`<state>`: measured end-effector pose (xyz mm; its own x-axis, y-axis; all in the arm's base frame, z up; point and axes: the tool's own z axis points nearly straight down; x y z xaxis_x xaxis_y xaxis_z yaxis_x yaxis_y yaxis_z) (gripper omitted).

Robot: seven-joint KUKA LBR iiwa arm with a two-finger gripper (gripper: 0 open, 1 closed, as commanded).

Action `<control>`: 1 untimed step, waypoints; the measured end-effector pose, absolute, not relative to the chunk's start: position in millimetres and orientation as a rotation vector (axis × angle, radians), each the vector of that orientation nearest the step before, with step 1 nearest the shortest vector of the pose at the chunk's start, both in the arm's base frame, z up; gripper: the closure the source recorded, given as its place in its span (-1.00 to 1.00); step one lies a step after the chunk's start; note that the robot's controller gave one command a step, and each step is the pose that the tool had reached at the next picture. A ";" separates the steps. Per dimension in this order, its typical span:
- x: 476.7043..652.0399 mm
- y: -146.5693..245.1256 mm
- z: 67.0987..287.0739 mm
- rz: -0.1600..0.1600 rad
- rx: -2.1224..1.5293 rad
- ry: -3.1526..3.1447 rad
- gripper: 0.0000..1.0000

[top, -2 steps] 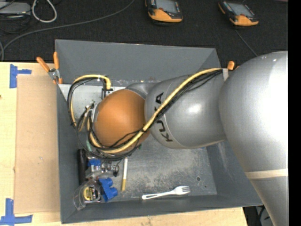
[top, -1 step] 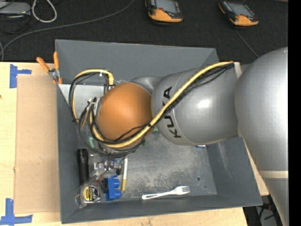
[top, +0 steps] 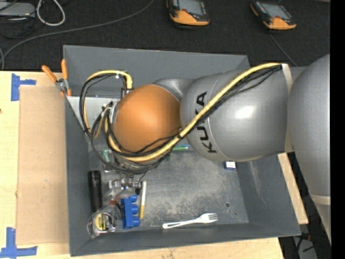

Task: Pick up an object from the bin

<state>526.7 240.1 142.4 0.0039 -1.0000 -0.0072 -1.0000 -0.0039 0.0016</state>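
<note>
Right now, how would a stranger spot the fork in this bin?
Start at the grey metal bin and look along its floor at the view's bottom edge, right of the tape measure. The fork lies alone there, the only white, pronged thing.

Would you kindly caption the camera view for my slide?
Tool near a blue block and tape measure in the grey bin.

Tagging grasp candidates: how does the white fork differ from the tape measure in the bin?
The white fork is thin and pale; the tape measure is chunky, rounded, yellow and black. The fork lies alone on bare floor; the tape measure sits in the near-left corner beside a blue thing. Both lie by the near wall of the bin.
</note>
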 end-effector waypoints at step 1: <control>526.5 240.0 161.2 0.011 -2.224 2.215 1.00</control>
